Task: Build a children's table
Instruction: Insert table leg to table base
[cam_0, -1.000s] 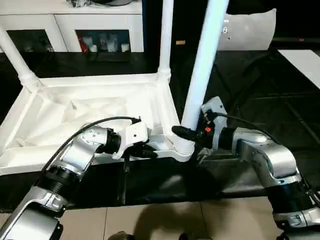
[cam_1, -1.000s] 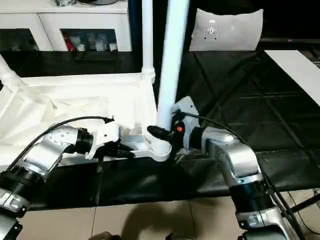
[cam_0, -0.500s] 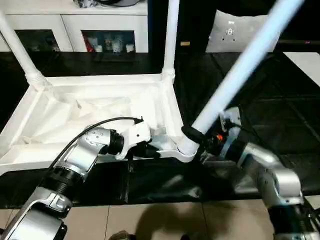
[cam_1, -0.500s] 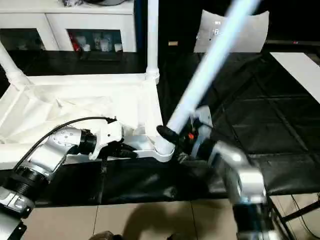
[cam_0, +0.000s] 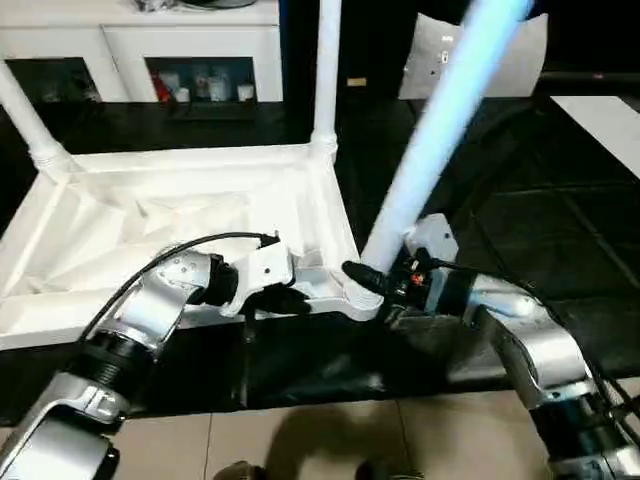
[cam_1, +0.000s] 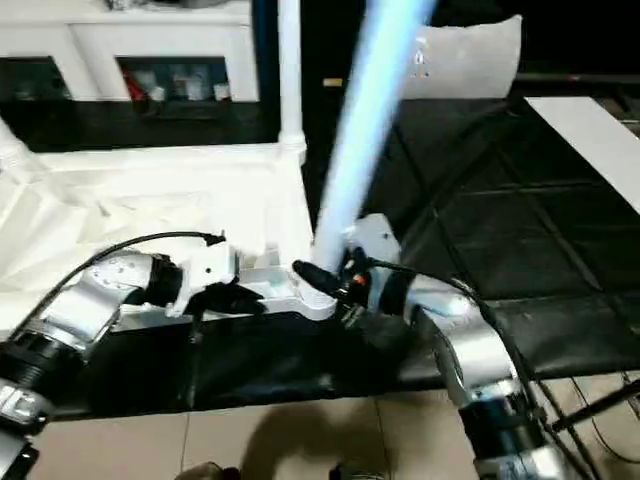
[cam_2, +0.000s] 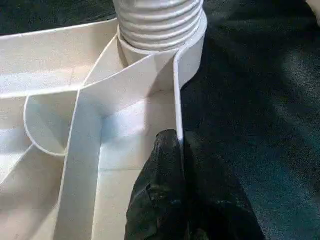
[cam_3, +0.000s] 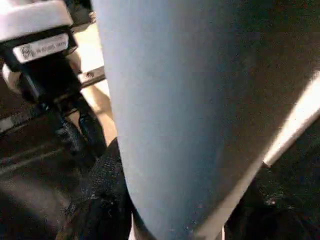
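Observation:
The children's table top (cam_0: 150, 215) lies upside down on a black surface, ribbed underside up. Two white legs stand in its far corner sockets, the left one (cam_0: 25, 115) leaning and the right one (cam_0: 326, 70) upright. A third leg (cam_0: 430, 130) rises from the near right corner socket (cam_0: 355, 298), tilted to the right. My right gripper (cam_0: 372, 278) is shut on this leg just above the socket; black fingers (cam_3: 100, 200) wrap its base. My left gripper (cam_0: 288, 298) is shut on the top's thin near rim (cam_2: 176, 90), beside the ribbed collar (cam_2: 160, 25).
A white cabinet (cam_0: 150, 50) with glass doors stands behind the table top. A white panel (cam_0: 520, 50) leans at the back right and a white board (cam_0: 610, 115) lies at the far right. The black surface (cam_0: 540, 220) ends at a tiled floor (cam_0: 300, 440) in front.
The third leg swung from nearly upright far over to the right, then partly back; its foot stays at the near right socket. My left gripper kept its hold on the rim. The camera shifted slightly.

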